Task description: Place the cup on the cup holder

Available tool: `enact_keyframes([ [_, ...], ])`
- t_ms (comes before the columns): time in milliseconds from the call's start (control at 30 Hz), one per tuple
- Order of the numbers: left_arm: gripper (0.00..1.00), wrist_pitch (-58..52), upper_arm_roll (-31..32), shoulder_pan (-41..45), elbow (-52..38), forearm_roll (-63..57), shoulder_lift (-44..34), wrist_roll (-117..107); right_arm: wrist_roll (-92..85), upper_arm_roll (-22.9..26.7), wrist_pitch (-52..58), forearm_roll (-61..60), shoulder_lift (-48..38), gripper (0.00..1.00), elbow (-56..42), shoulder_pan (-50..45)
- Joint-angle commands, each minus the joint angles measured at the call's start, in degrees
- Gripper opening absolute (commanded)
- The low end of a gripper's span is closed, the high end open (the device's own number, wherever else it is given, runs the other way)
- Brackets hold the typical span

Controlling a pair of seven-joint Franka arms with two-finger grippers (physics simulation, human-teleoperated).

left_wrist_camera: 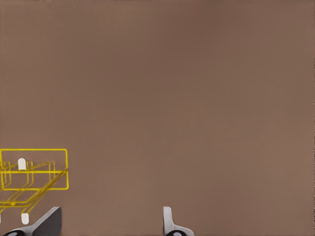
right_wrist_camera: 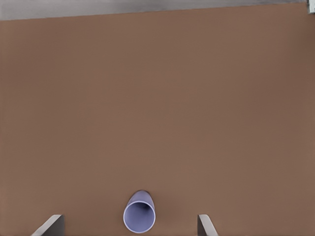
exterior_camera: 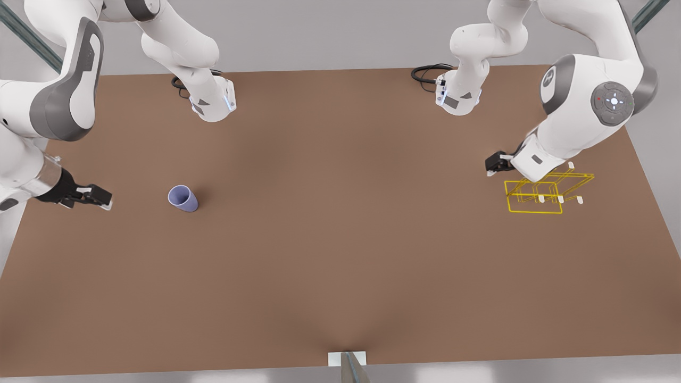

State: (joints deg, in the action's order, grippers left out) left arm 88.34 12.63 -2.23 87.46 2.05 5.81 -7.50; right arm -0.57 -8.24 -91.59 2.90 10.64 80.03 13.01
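- While the brown table [exterior_camera: 340, 255] carries both task things, the right gripper [exterior_camera: 98, 197] sits at the front view's left edge, low over the tabletop, its fingers pointing toward the cup [exterior_camera: 183, 198].
- Its fingers [right_wrist_camera: 51, 225] stand wide apart with nothing between them, as the right wrist view shows; the gap is broader than the cup [right_wrist_camera: 140, 212].
- The lavender-blue cup lies ahead of that gripper, apart from it and untouched, on bare table. From the right wrist view its open mouth faces the camera and it sits roughly on the line midway between the two fingertips.
- In the front view the cup appears tipped, its rim turned toward the right gripper and its narrower base away from it.
- Far across the table, at the front view's right, the left gripper [exterior_camera: 495, 163] hangs above the table just beside the cup holder [exterior_camera: 534, 198].
- The left wrist view shows its fingers [left_wrist_camera: 170, 223] spread with only table between them, holding nothing.
- The cup holder [left_wrist_camera: 33, 169], a yellow wire-frame rack with short white-tipped pegs [exterior_camera: 561, 199], stands to one side of the left gripper, outside the gap of its fingers and not touching them.
- Cup and cup holder lie well apart, each near a different gripper.
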Motion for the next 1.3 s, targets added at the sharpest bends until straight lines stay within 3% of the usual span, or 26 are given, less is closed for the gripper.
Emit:
enact_keyframes([
  [0,1.0,2.98,0.21,0.64,-0.89,-0.03,0.78,-5.86,-0.22,-0.02,-2.37,0.0,-0.09,1.0,-0.05,-0.09],
  [200,1.0,-1.5,0.73,3.54,-0.89,-6.18,3.07,-5.86,-0.13,-1.6,0.09,-1.49,-0.35,1.0,0.92,-0.35],
  [333,1.0,5.09,0.65,0.73,-1.85,-6.18,9.83,-5.86,0.83,-9.42,-0.26,-1.49,1.05,1.0,1.8,-0.53],
  [367,1.0,5.0,0.65,1.7,-6.77,-6.71,14.49,-5.95,1.36,-11.79,-1.31,-1.58,2.89,1.0,1.53,-1.49],
  [467,1.0,5.26,0.56,2.23,-7.22,-6.71,15.38,-6.39,17.62,-11.97,-4.39,-0.79,5.8,1.0,1.01,-12.56],
  [567,1.0,5.26,0.56,2.84,-7.04,-6.71,15.46,-7.01,23.16,-12.15,-2.99,-1.49,6.15,1.0,1.53,-14.5],
  [600,1.0,5.26,0.56,2.75,-7.13,-6.8,15.81,-7.01,24.21,-12.23,-0.26,-1.41,4.05,1.0,2.85,-14.5],
  [667,1.0,5.7,0.56,2.84,-7.13,-7.85,15.99,-7.01,21.23,-12.85,-8.52,-1.49,-13.18,1.0,25.52,-9.33],
  [767,1.0,5.79,0.56,3.1,-7.13,-8.03,16.25,-7.01,16.65,-12.67,-5.8,-2.02,-11.96,1.0,24.82,-4.31],
  [800,1.0,5.79,0.56,3.1,-7.13,-8.03,16.25,-7.01,16.57,-12.76,-7.37,-1.93,-12.13,1.0,25.61,-3.26],
  [867,1.0,5.79,0.56,3.1,-7.13,-8.03,16.6,-7.01,16.04,-13.03,-21.08,-2.02,-15.73,1.0,36.68,-2.81],
  [1267,1.0,5.79,0.56,3.72,-7.04,-8.21,17.75,-7.27,6.28,-13.29,-34.18,2.37,-15.82,1.0,47.68,3.25],
])
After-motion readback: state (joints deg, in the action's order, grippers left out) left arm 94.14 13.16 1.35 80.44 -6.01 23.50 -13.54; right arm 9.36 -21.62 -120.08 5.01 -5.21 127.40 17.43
